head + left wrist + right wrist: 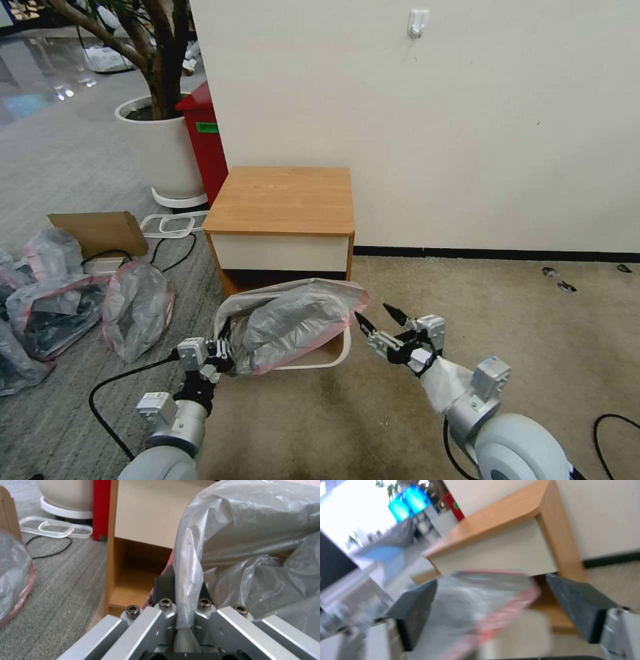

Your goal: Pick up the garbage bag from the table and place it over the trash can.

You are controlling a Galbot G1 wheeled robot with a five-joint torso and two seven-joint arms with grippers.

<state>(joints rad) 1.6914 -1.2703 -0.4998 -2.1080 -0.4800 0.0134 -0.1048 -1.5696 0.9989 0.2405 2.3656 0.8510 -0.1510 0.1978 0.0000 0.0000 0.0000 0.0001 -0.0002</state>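
Just in front of the small light-brown wooden nightstand surface with its white drawer front, I see the thin crinkly translucent grey plastic garbage bag with a pinkish-red rim, billowed over the near-left part of the small cream-beige rectangular plastic trash can, whose rolled rim shows at the bag's near right. My left end effector is at the bag's left edge, fingers clamped tight on a fold of the plastic; from the left wrist camera the film runs straight down between the fingers and balloons out beyond them. My right end effector sits just right of the bag, fingers spread wide and holding nothing; from its wrist camera the bag's pink rim lies between the two dark pads, though I cannot tell whether either touches it. Far left of the nightstand stand a red bin and a white plant pot; stuffed grey bags lie on the floor to the left.
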